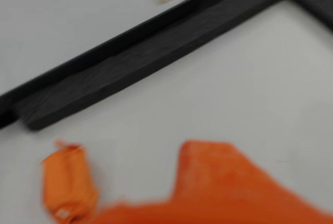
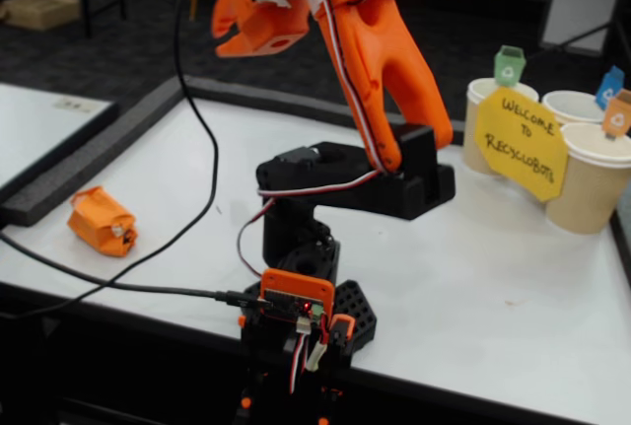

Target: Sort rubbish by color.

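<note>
- The orange bundle lies on the white table near its left edge in the fixed view, close to the dark foam border strip; a pale patch (tape, it seems) shows on its near end.
- In the wrist view the same bundle sits at lower left, apart from the blurred orange gripper part that fills the bottom.
- The gripper is raised high above the table in the fixed view, well away from the bundle; whether its jaws are parted or closed I cannot tell.
- At right stand three tan paper cups with a green tag, a blue tag and an orange tag.
- A yellow sign leaning on them reads "WELCOME TO RECYCLOBOTS".
</note>
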Motion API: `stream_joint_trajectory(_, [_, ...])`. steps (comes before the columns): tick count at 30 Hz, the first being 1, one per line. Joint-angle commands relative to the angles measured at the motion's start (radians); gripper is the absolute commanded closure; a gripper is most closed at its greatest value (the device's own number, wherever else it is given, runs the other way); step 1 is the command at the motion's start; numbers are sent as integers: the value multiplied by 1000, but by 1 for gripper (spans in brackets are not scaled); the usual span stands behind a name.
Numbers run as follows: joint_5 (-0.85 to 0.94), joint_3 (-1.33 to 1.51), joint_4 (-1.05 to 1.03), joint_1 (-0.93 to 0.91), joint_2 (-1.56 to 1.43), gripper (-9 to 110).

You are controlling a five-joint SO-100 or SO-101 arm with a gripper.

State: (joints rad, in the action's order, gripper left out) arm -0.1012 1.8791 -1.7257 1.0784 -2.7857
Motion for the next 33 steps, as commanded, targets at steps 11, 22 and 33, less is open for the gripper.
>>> stream_joint_trajectory(11, [14, -41, 18, 350, 365, 101])
stream_joint_trajectory(22, [72, -69, -11, 388, 693, 101])
stream_joint_trajectory(33, [109, -284, 12, 368, 1015, 101])
